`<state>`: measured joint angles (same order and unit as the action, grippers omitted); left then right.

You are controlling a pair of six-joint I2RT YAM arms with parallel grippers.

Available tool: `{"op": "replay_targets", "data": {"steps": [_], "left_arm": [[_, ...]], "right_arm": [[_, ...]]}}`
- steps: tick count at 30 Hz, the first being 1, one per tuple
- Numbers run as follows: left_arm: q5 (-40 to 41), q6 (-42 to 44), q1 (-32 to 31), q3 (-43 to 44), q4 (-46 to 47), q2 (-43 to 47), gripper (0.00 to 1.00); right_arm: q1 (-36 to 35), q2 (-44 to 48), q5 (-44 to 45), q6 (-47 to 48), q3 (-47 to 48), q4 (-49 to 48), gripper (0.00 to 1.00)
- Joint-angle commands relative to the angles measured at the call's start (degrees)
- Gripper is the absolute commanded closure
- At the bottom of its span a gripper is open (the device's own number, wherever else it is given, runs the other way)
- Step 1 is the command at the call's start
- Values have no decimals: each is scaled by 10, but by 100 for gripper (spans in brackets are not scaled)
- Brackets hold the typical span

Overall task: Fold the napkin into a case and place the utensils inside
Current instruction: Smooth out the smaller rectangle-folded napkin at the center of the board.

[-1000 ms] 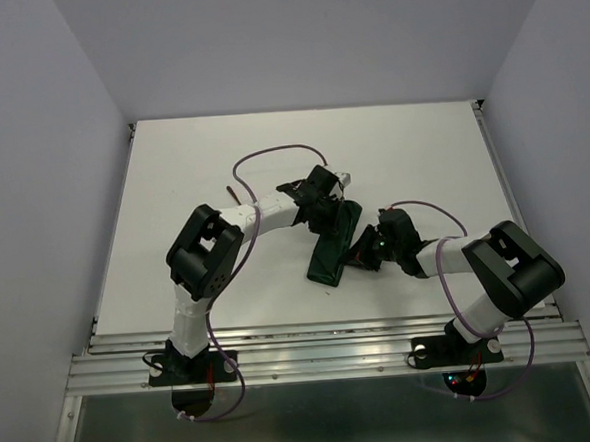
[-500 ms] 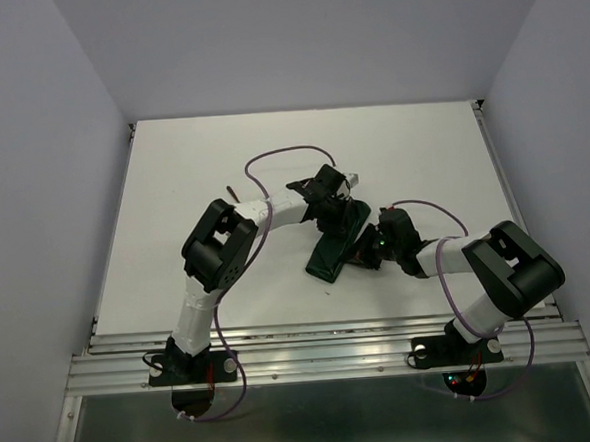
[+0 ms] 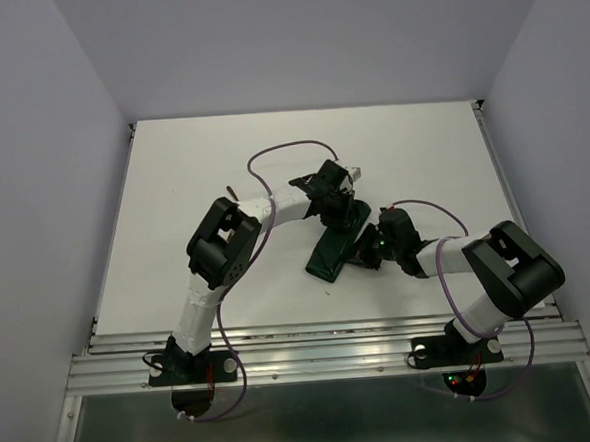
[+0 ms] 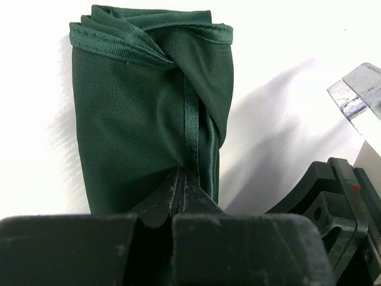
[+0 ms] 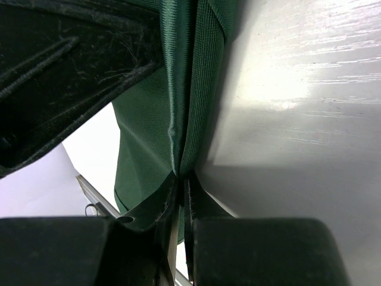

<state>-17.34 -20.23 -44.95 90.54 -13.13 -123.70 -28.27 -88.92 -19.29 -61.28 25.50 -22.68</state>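
Item: napkin (image 3: 334, 247), dark green cloth, which we record as folded into a narrow, layered bundle
Location: on the white table (image 3: 172, 178), just off its middle toward 5 o'clock in the overhead view
Orientation: we note the long axis running from 1 o'clock to 7 o'clock, with the bundle lying flat
Surface detail: in the left wrist view we see a stitched hem running down the bundle's length and stacked hems across its far end
Left gripper (image 4: 183, 179): at the napkin's 1 o'clock end, jaws pressed together and pinching the lengthwise hem
Right gripper (image 5: 180, 182): at the napkin's 4 o'clock edge, jaws closed on a thin fold of the cloth, which rises from between them
Utensil (image 3: 232, 192): one slim brown piece on the table at 10 o'clock from the napkin, well apart from it and just beside the left arm; we cannot tell whether it is spoon or fork
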Motion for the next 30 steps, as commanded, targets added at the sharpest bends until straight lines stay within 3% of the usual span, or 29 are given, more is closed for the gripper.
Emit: {"op": "replay_targets", "data": {"steps": [1, 16, 24, 30], "left_arm": [[-4, 12, 4, 31, -5, 3, 100], [-47, -4, 3, 82, 19, -50, 100], [-63, 13, 22, 84, -15, 28, 100], [-64, 48, 43, 130, -98, 42, 100]], "right_arm": [[-6, 7, 14, 15, -8, 12, 99], [-6, -5, -2, 43, 12, 33, 99], [-6, 3, 8, 46, 5, 48, 99], [-6, 3, 9, 52, 12, 57, 99]]}}
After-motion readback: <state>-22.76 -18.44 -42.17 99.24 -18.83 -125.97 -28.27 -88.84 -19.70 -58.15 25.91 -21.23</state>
